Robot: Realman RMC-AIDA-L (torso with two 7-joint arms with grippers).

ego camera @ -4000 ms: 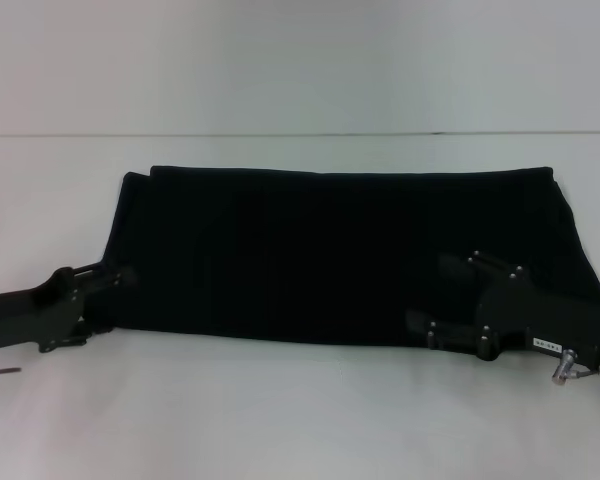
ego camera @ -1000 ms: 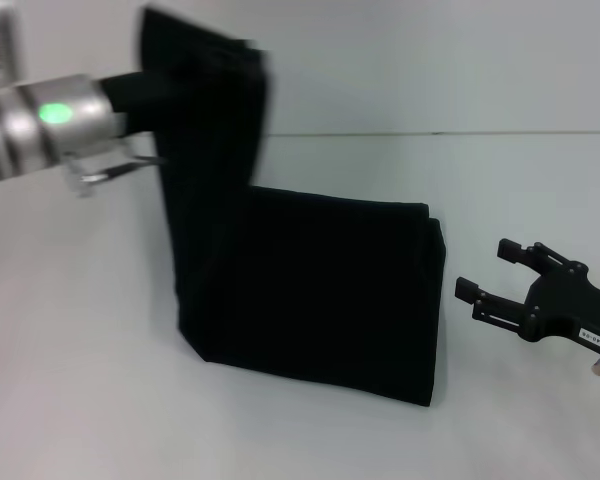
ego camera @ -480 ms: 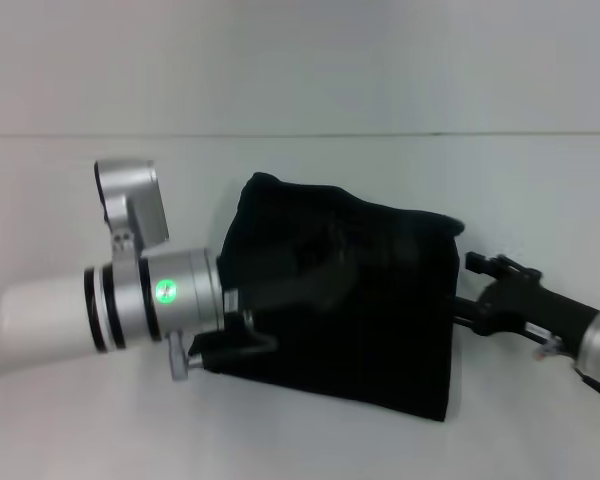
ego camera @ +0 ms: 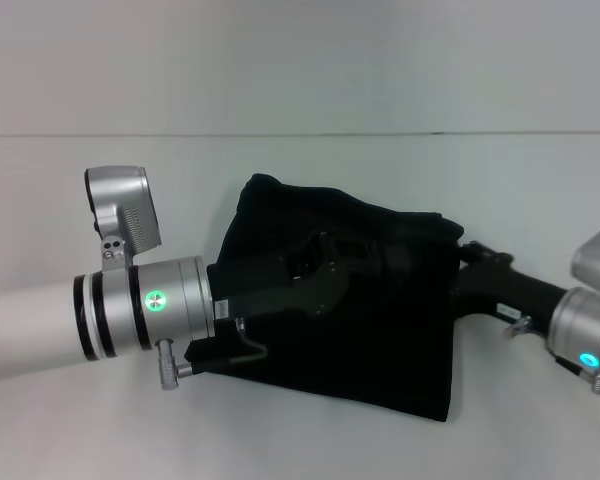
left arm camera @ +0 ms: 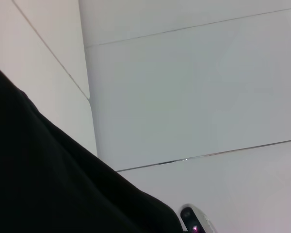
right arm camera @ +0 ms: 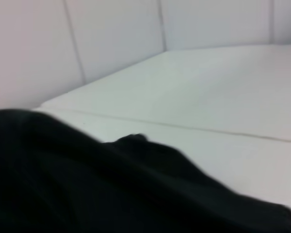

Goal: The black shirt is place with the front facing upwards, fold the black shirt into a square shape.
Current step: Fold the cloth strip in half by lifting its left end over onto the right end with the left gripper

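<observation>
From the left, our left arm reaches in across the table (ego camera: 70, 440), and the left gripper (ego camera: 325, 268) lies over the middle of the black shirt (ego camera: 380, 350). Black fingers against black cloth: we cannot tell whether that gripper is spread, narrow or pinching fabric.

The black shirt sits at the centre of the table as a compact, roughly square bundle, its left upper corner humped up and its top edge rumpled, while the lower right corner lies flat. No lettering shows. In the left wrist view the cloth (left arm camera: 48, 184) fills the near corner, and in the right wrist view it (right arm camera: 87, 184) spreads across the foreground with a small raised fold.

On the right, the right gripper (ego camera: 468, 270) meets the shirt's right edge, its tip lost against the cloth, so we cannot tell its opening either.

We judge the last fold is being laid. There are 2 risks: if either gripper pulls away with fabric caught, the top layer drags and the square skews; and the humped corner, left unpressed, may spring open once released.
</observation>
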